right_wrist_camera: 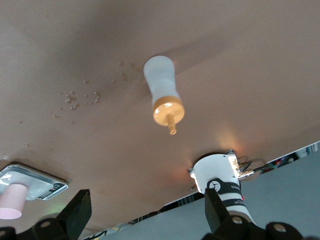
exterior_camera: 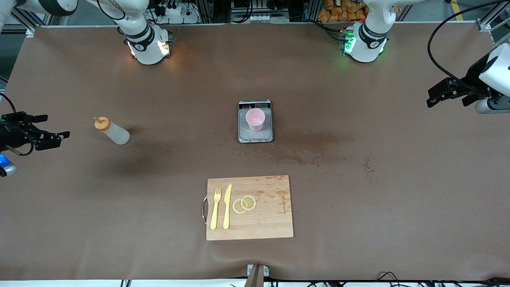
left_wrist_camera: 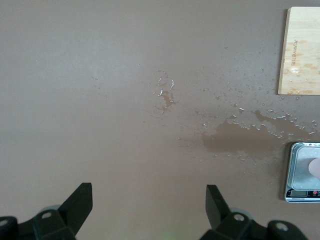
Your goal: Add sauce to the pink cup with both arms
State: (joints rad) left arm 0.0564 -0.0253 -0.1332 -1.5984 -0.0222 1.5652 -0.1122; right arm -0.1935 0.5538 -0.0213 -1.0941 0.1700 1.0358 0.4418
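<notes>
- the sauce (exterior_camera: pixel 112 130) stands upright on the brown table (exterior_camera: pixel 358 199), toward the right arm's end, its orange nozzle cap on top and its whitish body below
- the right gripper (exterior_camera: pixel 53 137) hangs over the table edge at the right arm's end, its fingers spread wide with nothing between them
- the sauce is near that gripper but apart from it, a bare strip of table lying between; in the right wrist view the bottle (right_wrist_camera: pixel 163 95) sits ahead of the two open fingers (right_wrist_camera: pixel 77 212), not between them
- the pink cup (exterior_camera: pixel 255 119) stands upright on the tray of a small scale (exterior_camera: pixel 255 135) at the middle of the table, well apart from the sauce and from both grippers
- the left gripper (exterior_camera: pixel 438 95) hangs over the left arm's end of the table, fingers apart and empty; the left arm waits there
- the left wrist view shows its open fingers (left_wrist_camera: pixel 80 202) above bare table, with a wet patch (left_wrist_camera: pixel 240 140) and the scale (left_wrist_camera: pixel 305 172) farther off
- that wet patch (exterior_camera: pixel 306 147) spreads on the table beside the scale, toward the left arm's end
- a wooden cutting board (exterior_camera: pixel 275 223) lies nearer to the front camera than the scale, bearing a yellow fork (exterior_camera: pixel 215 209), a yellow knife (exterior_camera: pixel 227 207) and two lemon slices (exterior_camera: pixel 244 204)
- the fork and knife lie side by side, the lemon slices just beside the knife and overlapping each other
</notes>
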